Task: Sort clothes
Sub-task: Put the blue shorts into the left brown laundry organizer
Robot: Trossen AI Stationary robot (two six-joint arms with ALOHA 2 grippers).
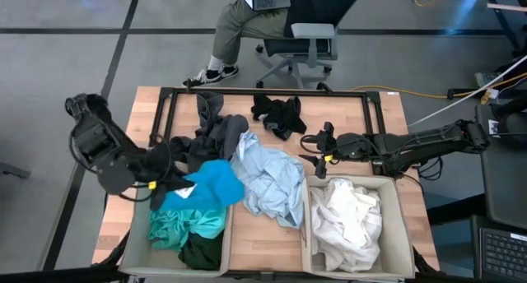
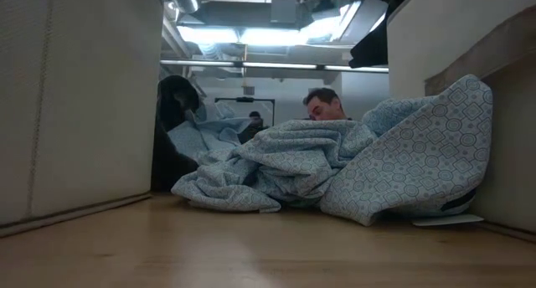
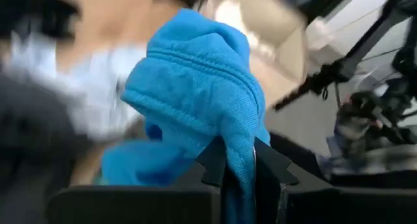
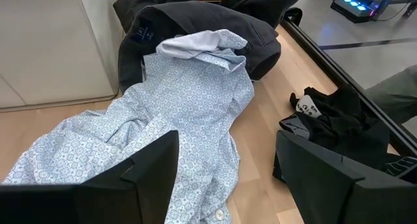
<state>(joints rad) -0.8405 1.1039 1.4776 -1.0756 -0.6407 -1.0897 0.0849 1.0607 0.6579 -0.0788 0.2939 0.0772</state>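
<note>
Left gripper (image 3: pixel 238 168) is pinched tight on the turquoise garment (image 1: pixel 210 187), a soft fold bunched between its fingers above the left bin (image 1: pixel 132 252). Right gripper (image 4: pixel 225 168) hangs part open and empty over the pale-blue shirt (image 4: pixel 189 113); limp, light cloth, best grabbed at a raised ridge.

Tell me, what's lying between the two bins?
The pale blue shirt lies between the left bin and the right bin, resting against the right bin's side, with bare wood nearer the table's front. The high view shows it best.
</note>
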